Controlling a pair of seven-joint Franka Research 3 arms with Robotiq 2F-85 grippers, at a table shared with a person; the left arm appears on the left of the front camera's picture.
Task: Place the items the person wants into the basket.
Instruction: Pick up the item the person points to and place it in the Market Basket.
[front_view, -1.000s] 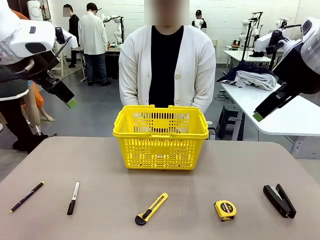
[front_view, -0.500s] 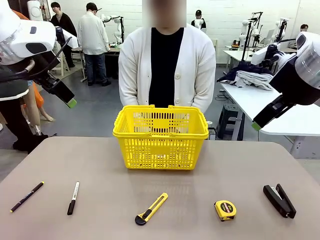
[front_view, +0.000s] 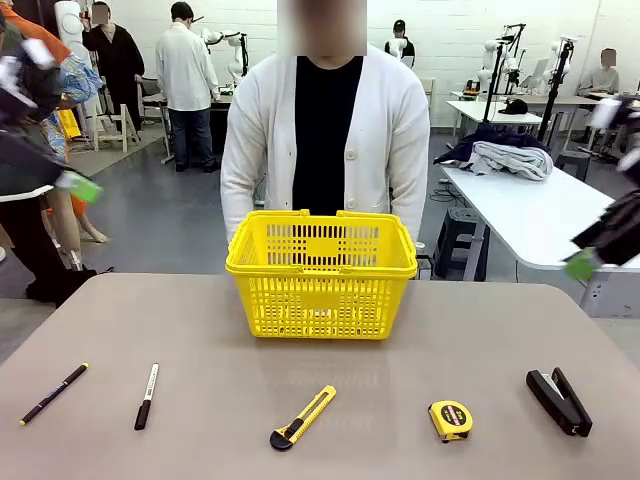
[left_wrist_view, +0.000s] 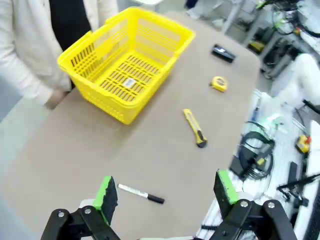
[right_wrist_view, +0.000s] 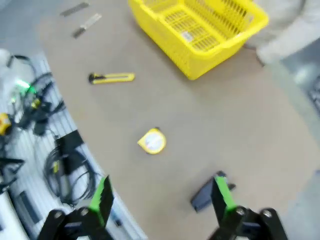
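Note:
The yellow basket stands at the far middle of the table, right in front of the person in a white cardigan. Along the near edge lie a thin black pen, a black marker and, at the right, a black stapler. My left gripper is a blur high at the left, off the table. My right gripper hangs at the right edge, above the table. In the left wrist view my left gripper is open over the marker. In the right wrist view my right gripper is open, with the stapler beside one finger.
A yellow-and-black utility knife and a yellow tape measure lie between the marker and the stapler. The person's hand hangs near the basket's far side. Cables lie below the table's near edge. A white table stands behind at the right.
Both arms have swung outward: the left gripper moved left toward the picture's edge, the right gripper moved right and lower. The person shifted slightly left. Nothing on the table moved.

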